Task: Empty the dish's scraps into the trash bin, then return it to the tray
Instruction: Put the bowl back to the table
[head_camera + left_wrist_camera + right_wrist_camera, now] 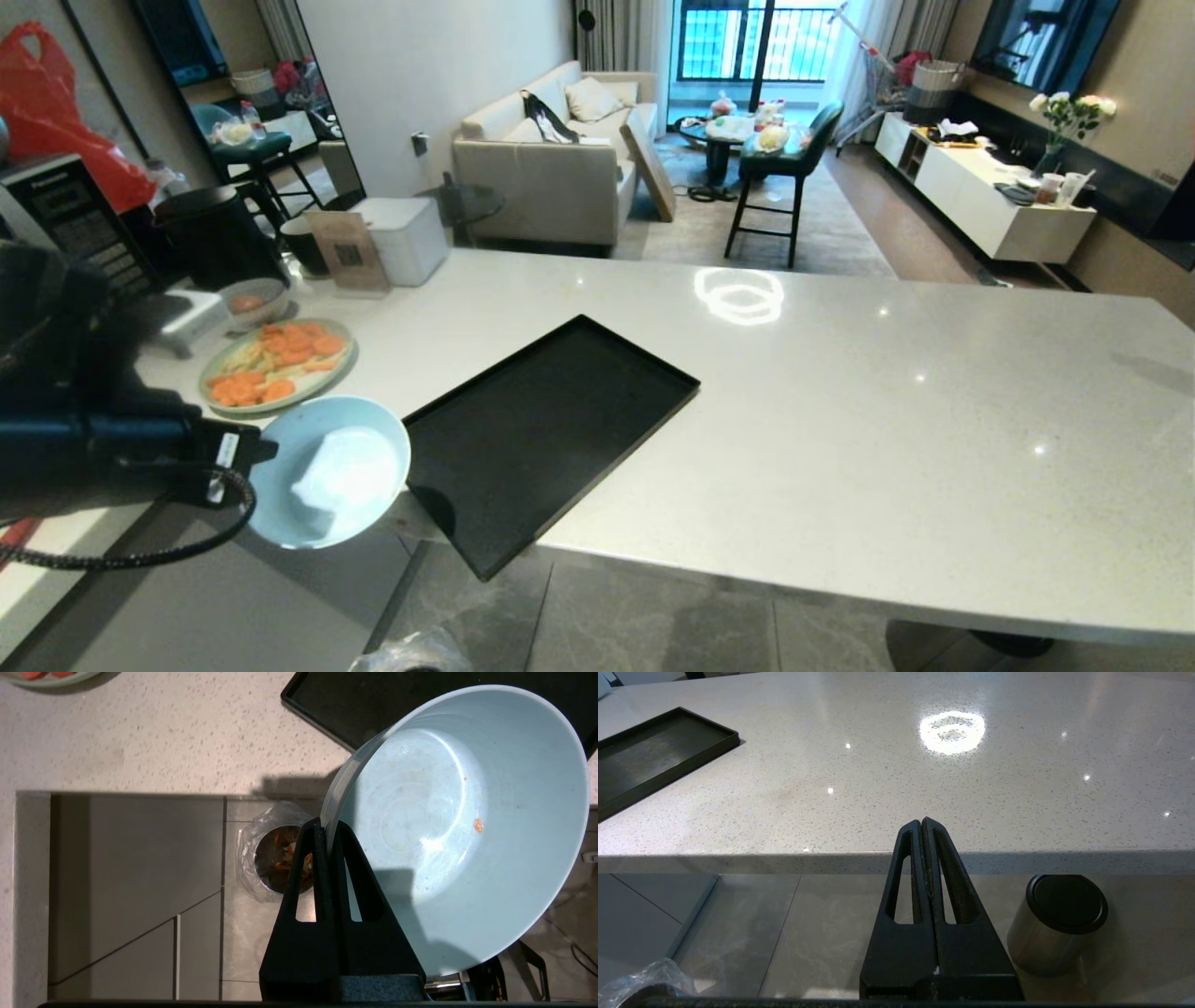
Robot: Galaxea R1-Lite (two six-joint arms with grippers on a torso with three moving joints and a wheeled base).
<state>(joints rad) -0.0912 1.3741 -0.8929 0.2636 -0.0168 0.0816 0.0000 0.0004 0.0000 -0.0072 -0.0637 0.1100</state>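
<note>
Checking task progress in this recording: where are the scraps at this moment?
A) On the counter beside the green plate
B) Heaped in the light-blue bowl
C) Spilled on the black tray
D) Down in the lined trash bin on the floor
D: in the left wrist view the scraps lie inside the trash bin, while the dish, pinched at its rim by the left gripper, holds only a few orange specks.

Emptied pale-blue dish (462, 826), tilted, held

Speckled white counter (840, 392) with black tray (551, 439), green plate (277, 364).
</note>
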